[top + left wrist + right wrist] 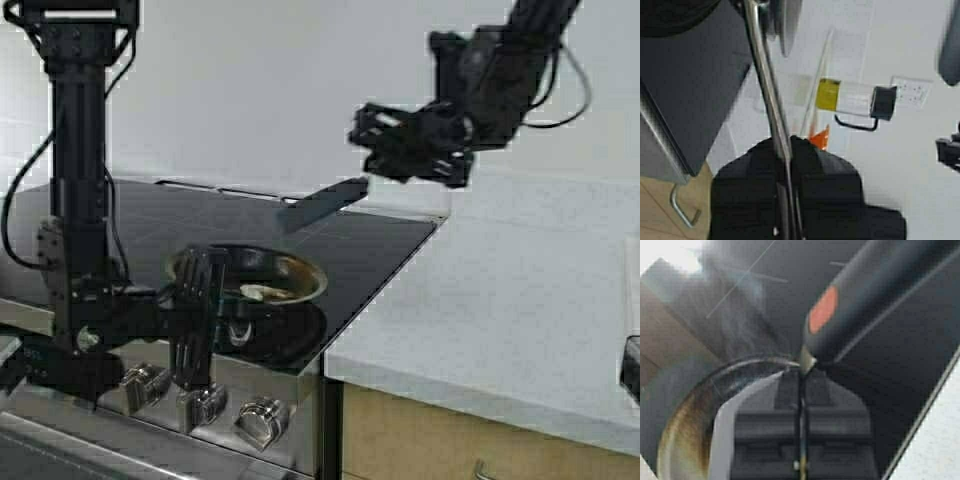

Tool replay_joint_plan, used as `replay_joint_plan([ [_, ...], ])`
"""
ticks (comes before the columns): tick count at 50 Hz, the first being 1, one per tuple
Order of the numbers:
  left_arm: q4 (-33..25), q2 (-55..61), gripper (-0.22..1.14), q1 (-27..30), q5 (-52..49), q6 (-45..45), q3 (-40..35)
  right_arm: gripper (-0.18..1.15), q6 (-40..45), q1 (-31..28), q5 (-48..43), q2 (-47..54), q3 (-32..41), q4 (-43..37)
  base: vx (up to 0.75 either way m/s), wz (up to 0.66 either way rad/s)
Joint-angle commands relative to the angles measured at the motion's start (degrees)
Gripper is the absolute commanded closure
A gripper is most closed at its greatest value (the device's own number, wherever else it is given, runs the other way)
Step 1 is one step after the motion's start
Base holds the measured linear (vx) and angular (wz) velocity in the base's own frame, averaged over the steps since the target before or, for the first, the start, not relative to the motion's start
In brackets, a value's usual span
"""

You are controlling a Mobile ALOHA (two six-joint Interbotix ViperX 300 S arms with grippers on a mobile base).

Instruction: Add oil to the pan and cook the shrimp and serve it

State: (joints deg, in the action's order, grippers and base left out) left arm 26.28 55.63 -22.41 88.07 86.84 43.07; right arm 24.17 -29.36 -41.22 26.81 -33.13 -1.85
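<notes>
Left gripper (196, 300) clamped on pan (262, 277) handle at the stove's front edge; shrimp (252, 293) inside pan; right gripper (400, 140) holds spatula (325, 203) above pan's far side. Risk: spatula shoving could tip pan or flick shrimp out.

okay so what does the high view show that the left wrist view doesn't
Only the high view shows the shrimp lying in the pan on the black cooktop, the stove knobs, and the right gripper raised above it holding a spatula. Only the left wrist view shows the oil in its jug and an orange object. Both show the left gripper shut on the pan's handle.
</notes>
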Motion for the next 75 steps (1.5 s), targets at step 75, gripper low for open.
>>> replay_joint_plan([
  [75,-2.55,-10.90,0.89,-0.18,-7.65,-2.37,2.72,0.89,-9.76,-8.17,1.49,9.23,0.00,-7.47,0.00,0.00],
])
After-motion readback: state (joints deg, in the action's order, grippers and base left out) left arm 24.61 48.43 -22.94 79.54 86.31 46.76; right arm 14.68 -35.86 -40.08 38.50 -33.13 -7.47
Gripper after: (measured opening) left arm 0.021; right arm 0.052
